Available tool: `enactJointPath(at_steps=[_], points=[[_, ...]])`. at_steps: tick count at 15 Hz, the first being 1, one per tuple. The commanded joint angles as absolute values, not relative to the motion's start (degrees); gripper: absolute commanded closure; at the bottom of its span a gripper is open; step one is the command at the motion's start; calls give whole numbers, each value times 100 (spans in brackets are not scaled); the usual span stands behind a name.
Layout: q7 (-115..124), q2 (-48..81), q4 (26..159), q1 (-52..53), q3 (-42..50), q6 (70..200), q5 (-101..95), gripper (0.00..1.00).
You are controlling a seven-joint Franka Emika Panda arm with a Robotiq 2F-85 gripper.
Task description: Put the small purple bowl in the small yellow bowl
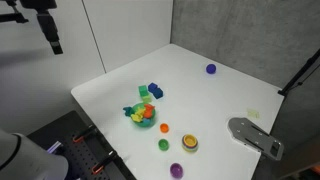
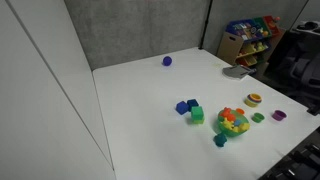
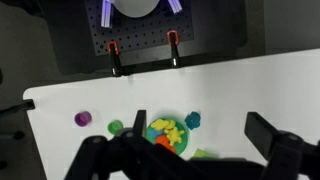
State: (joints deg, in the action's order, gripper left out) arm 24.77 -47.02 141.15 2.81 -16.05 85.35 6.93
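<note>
The small purple bowl [image 1: 176,171] sits near the table's front edge, also visible in an exterior view [image 2: 279,115] and at the left of the wrist view [image 3: 83,119]. The small yellow bowl [image 1: 189,143] stands close beside it, apart from it, and also shows in an exterior view [image 2: 253,99]. It does not show in the wrist view. My gripper [image 1: 52,38] hangs high above and well away from both bowls. In the wrist view its fingers [image 3: 203,135] are wide apart and empty.
A small green cup [image 1: 163,144] and an orange piece [image 1: 164,128] lie near the bowls. A green plate heaped with colourful toys [image 1: 141,113], blue and green blocks [image 1: 152,92], a dark purple ball [image 1: 210,69] and a grey flat object [image 1: 255,135] are on the white table.
</note>
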Motion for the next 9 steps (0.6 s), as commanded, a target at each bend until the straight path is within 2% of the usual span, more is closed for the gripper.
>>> enactJointPath(at_steps=[1,9], points=[[2471,-4700,14103,272,-1608,8527,694,0],[2311,-4441,14100,83,-1444,9195,375,0]])
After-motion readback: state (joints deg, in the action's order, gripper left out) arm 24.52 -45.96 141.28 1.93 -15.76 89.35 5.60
